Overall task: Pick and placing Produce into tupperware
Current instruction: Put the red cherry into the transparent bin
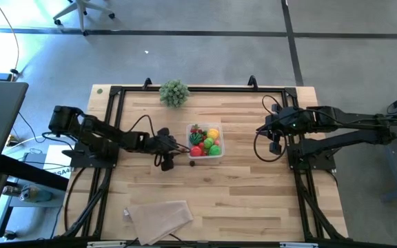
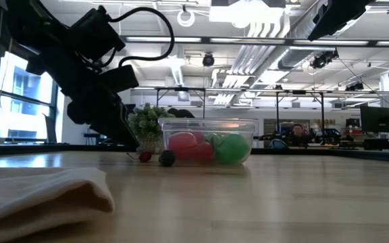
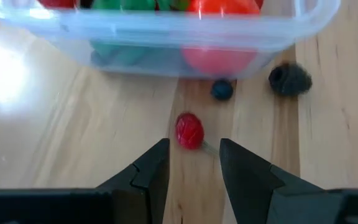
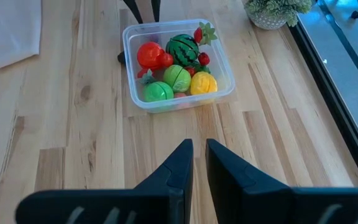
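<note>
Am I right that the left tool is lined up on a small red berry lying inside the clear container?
Not quite: the left tool, open, is lined up on the small red berry, but the left wrist view shows it on the table outside the clear container.

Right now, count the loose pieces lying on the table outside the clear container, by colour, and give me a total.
Red berry: 1
Dark blue berry: 1
Blackish berry: 1
Total: 3

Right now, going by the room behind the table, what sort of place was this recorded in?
Probably an open lab or workshop: bare ceiling ducts, a grey floor with a rolling chair, and a person seated at the far benches.
</note>
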